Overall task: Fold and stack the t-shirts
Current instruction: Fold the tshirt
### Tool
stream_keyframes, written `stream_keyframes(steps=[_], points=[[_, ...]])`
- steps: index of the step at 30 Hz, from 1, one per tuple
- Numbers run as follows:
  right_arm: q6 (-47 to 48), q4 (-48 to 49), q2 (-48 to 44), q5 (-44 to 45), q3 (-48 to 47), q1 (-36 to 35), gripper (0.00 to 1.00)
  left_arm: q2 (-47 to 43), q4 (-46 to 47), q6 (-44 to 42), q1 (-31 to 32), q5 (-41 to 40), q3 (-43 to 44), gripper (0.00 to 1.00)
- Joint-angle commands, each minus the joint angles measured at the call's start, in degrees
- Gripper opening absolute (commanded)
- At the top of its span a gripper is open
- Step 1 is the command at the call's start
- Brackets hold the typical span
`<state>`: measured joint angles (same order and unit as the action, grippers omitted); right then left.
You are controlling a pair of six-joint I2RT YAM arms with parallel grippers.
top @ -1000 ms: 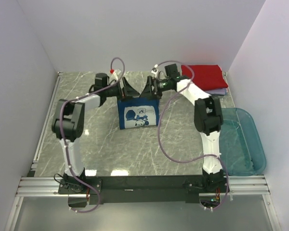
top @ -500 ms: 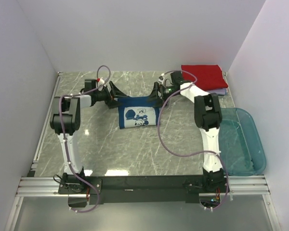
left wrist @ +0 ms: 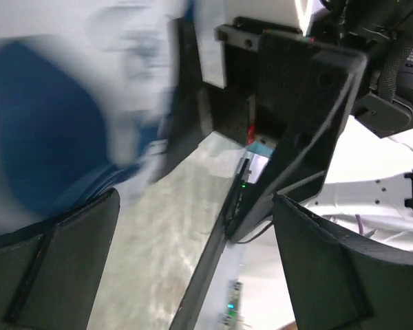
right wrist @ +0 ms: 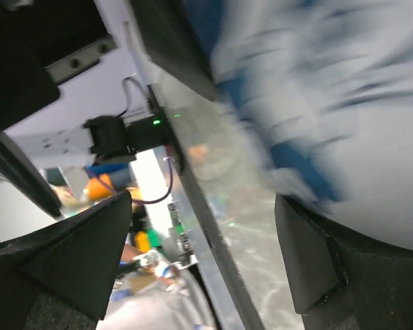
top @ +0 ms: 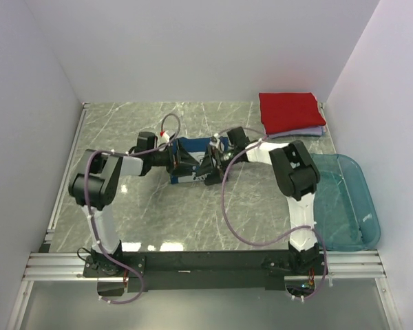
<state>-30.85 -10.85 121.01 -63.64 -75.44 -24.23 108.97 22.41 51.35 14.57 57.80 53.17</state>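
Note:
The dark blue t-shirt (top: 195,146) lies folded on the table's middle, mostly hidden under both grippers. My left gripper (top: 184,165) reaches in from the left and my right gripper (top: 208,168) from the right; they nearly meet over the shirt. In the left wrist view the left gripper (left wrist: 196,268) is open and empty, with blurred blue cloth (left wrist: 41,144) at the left. In the right wrist view the right gripper (right wrist: 203,265) is open too, with the blue-and-white shirt (right wrist: 330,103) blurred at the upper right. The red t-shirt (top: 291,111) lies folded on the lavender one (top: 315,131) at the back right.
A translucent teal tub (top: 347,203) sits at the right edge beside the right arm. White walls close in the marble table (top: 124,124) on the left, back and right. Purple cables loop off both arms.
Both grippers have moved from the blue shirt's far edge toward the near side and now sit over its printed face. Both wrist views are motion-blurred.

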Motion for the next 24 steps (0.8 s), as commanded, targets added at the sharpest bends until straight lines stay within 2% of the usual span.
stream_keyframes(steps=[1, 4, 9, 14, 17, 18, 19, 21, 24], points=[[0.2, 1.4, 4.3, 2.7, 1.3, 3.9, 0.9, 5.8, -0.3, -0.7, -2.5, -0.6, -1.5, 0.99], [3.8, -2.3, 5.5, 5.5, 2.1, 6.7, 0.9, 7.1, -6.2, -5.6, -5.7, -2.5, -1.4, 0.99], [6.8, -5.7, 1.4, 4.8, 4.5, 7.6, 0.9, 5.6, -13.3, -11.8, -8.1, -2.4, -0.2, 0.99], [14.1, -13.7, -4.4, 4.7, 4.9, 9.0, 0.9, -0.1, -25.2, -22.2, -10.8, -0.9, 1.1, 0.99], [14.9, -16.1, -6.2, 3.9, 5.5, 12.5, 0.9, -4.3, -31.4, -30.3, -12.5, -2.0, 3.6, 0.99], [15.2, -17.4, -6.7, 3.4, 5.0, 14.1, 0.89, -5.6, -35.0, -32.4, -12.6, -2.9, 4.5, 1.0], [15.6, -18.1, -7.4, 3.6, 4.5, 14.6, 0.89, -8.5, -36.1, -36.9, -12.6, -4.1, 6.1, 1.0], [17.1, -19.1, -10.5, 4.8, 3.5, 15.5, 0.89, -12.0, -37.2, -40.3, -11.9, -9.6, 7.6, 0.99], [16.3, -16.8, -15.4, 9.7, 3.5, 16.0, 0.89, -16.6, -40.3, -50.7, -6.4, -21.3, 12.6, 0.99]])
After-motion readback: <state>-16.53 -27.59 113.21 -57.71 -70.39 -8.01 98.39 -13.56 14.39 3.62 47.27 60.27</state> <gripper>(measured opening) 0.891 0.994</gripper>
